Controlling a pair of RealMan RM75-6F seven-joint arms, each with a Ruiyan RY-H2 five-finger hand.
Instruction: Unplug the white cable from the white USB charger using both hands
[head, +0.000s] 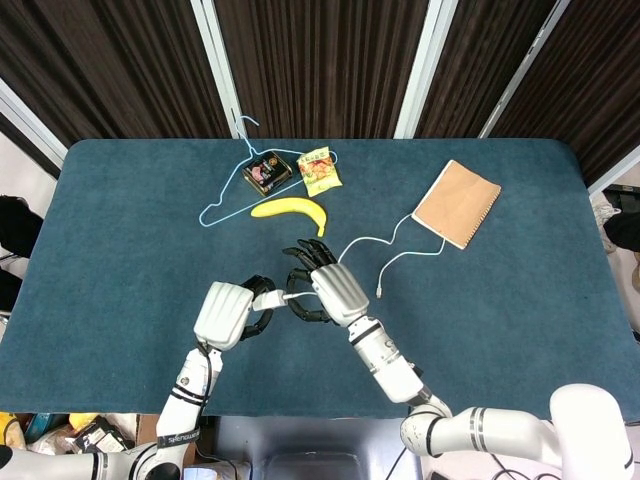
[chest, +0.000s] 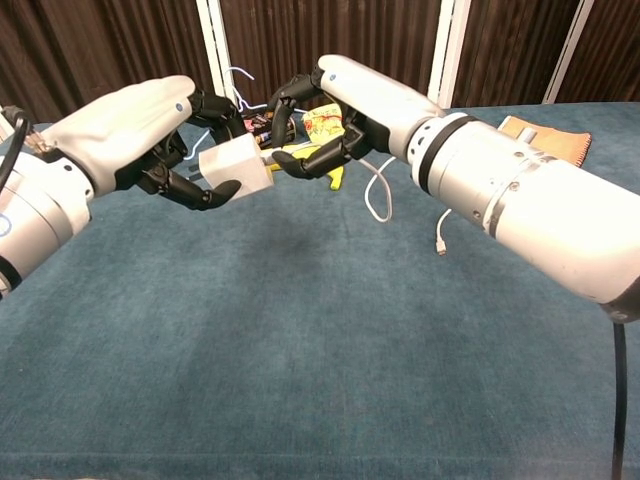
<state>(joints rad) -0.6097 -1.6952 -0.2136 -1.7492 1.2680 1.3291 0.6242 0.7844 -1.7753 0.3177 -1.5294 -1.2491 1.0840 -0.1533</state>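
My left hand holds the white USB charger in the air above the near middle of the table. The right hand meets it from the right, and its dark fingertips pinch the plug end of the white cable. The plug looks seated against the charger's face, though the fingers partly hide the joint. From the right hand the cable trails back across the cloth to a loose end.
The blue table carries a banana, a light blue wire hanger, a dark tin and a snack packet at the back. A brown notebook lies at the right, by the cable's loop.
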